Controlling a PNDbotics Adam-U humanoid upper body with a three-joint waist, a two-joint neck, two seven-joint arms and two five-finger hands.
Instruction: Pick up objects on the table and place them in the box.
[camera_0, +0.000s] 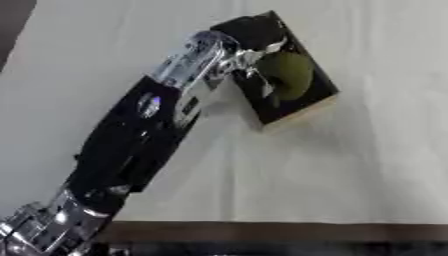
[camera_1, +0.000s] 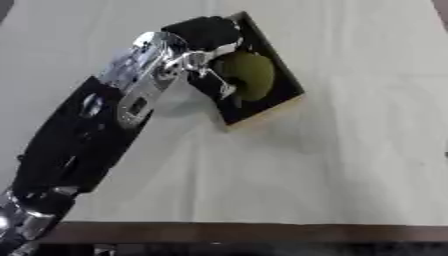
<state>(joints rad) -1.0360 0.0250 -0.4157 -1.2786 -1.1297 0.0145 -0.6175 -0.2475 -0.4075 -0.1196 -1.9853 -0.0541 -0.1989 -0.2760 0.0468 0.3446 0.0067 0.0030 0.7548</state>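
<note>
Olive-green and round, the object (camera_1: 247, 75) sat inside the dark box (camera_1: 278, 102) on the pale worktop (camera_1: 350, 165), the left hand (camera_1: 208, 37) over it, fingers' state unclear, so letting go and withdrawing likely came next.

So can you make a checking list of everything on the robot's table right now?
Surface: pale cloth-covered table with creases, dark front edge.
Job's things: shallow dark box with a light rim, tilted askew; a round olive-green object lies inside it.
Clutter: nothing seen.
Robot hands: left robot hand reaches over the box beside the green object; whether its fingers grip it cannot be told. Right robot hand not in view.
Cables: nothing seen.
Surroundings: dark strip below the table edge.
</note>
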